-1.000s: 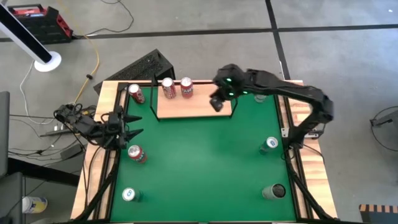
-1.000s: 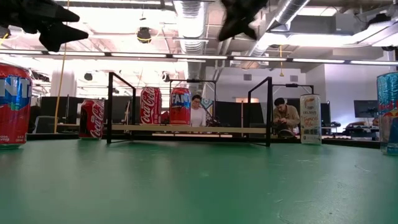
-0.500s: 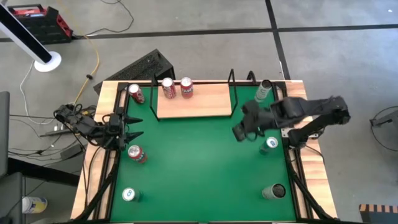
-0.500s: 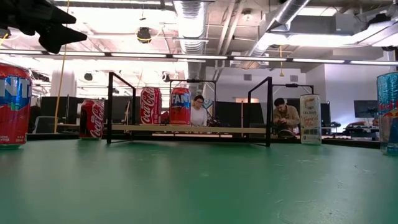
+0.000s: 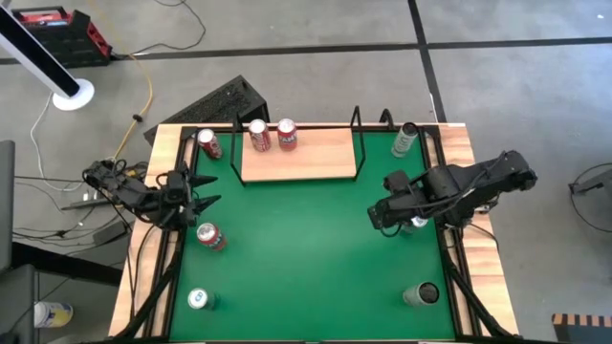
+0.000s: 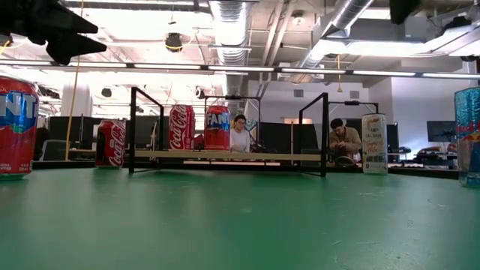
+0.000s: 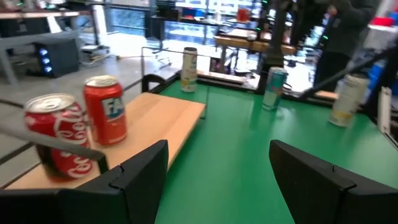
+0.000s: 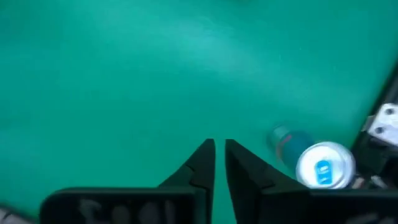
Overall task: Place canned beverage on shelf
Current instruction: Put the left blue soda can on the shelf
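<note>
hovering my right gripper (image 8: pixel 219 163) over green table (image 5: pixel 306 248), fingers nearly together, a thin gap, holding nothing. a blue-topped can (image 8: pixel 324 166) stands just beside it. the shelf (image 5: pixel 298 153) lies well ahead, holding two red cans (image 5: pixel 272 135). my left gripper (image 7: pixel 217 180) waits open by the left edge. the can's label is blurred.

Grey concrete floor (image 5: pixel 316 24), crossed by dark seam lines. White fan base (image 5: pixel 73 95) at upper left of the high view, yellow cable (image 5: pixel 147 91) trailing near it. Red-and-black box (image 5: pixel 57 31) in the corner. Ceiling: exposed ducts (image 6: pixel 229 30), strip lights (image 6: pixel 247 70). Two people seated at desks behind (image 6: pixel 345 140).
</note>
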{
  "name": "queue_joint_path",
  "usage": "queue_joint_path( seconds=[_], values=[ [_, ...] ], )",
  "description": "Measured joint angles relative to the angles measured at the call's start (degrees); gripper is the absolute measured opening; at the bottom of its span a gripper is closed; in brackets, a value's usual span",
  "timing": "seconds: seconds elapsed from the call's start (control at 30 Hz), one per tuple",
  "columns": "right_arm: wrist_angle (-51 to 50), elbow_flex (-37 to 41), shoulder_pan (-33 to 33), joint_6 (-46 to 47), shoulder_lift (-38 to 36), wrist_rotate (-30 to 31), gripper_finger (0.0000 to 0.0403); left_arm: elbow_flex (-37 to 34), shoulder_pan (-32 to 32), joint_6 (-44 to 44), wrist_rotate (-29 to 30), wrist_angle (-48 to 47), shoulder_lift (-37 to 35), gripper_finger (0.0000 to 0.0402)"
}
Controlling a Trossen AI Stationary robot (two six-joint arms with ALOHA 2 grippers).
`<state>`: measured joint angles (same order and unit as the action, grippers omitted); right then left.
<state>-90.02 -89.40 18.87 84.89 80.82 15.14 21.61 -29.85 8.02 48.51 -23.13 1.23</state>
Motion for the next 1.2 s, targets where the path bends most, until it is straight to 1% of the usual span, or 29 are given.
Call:
queue_joint_path(
  seconds=[0.07, 0.1, 0.17, 0.33, 0.43, 0.53, 0.63, 0.77, 0.87, 0.97, 1.1, 1.2],
  values=[
    [-0.08, 1.44, -0.84, 0.8, -0.17, -1.25, 0.0082, -0.02, 0.01, -0.05, -0.01, 1.33, 0.03, 0.0264],
    [-0.04, 2.21, -0.91, 0.1, -0.25, -2.69, 0.0091, -0.02, 0.01, -0.5, -0.46, 2.6, 0.28, 0.0264],
    [-0.03, 3.66, -0.07, -2.25, -0.2, -3.28, 0.0109, -0.02, 0.01, -2.19, -1.1, 5.59, 1.73, 0.0264],
    [0.0, 6.44, 1.02, -5.63, -0.28, 0.08, 0.0147, -0.02, 0.01, -6.54, -1.24, 13.47, 8.75, 0.0264],
    [0.15, 6.68, 0.81, -8.09, -0.36, 0.92, 0.0164, 0.51, 0.01, -5.67, -2.76, 14.86, 13.78, 0.0264],
    [1.31, 6.68, 0.85, -11.31, -0.39, 1.77, 0.0177, 3.19, -0.01, -3.99, -8.66, 14.75, 18.49, 0.0264],
    [2.72, 6.68, 0.13, -15.6, -0.39, 2.69, 0.0184, 8.04, -0.28, -1.55, -17.18, 14.02, 22.53, 0.0264],
    [4.77, 6.68, -2.21, -22.04, -0.39, 3.0, 0.0187, 17.62, -1.57, 2.25, -25.27, 5.08, 28.09, 0.0264],
    [7.56, 6.68, -4.35, -27.15, -0.39, 2.99, 0.0187, 25.24, -3.7, 6.62, -31.1, -4.14, 34.22, 0.0264],
    [11.88, 6.68, -6.42, -32.31, -0.39, 3.0, 0.0187, 31.69, -6.7, 10.92, -35.34, -11.57, 41.48, 0.0264],
    [17.48, 6.68, -8.78, -38.97, -0.39, 2.99, 0.0187, 38.45, -11.03, 16.27, -40.9, -21.26, 50.22, 0.0264],
    [20.52, 6.68, -10.73, -43.81, -0.39, 2.95, 0.0186, 42.08, -14.08, 21.4, -44.55, -29.16, 55.06, 0.0264]
  ],
)
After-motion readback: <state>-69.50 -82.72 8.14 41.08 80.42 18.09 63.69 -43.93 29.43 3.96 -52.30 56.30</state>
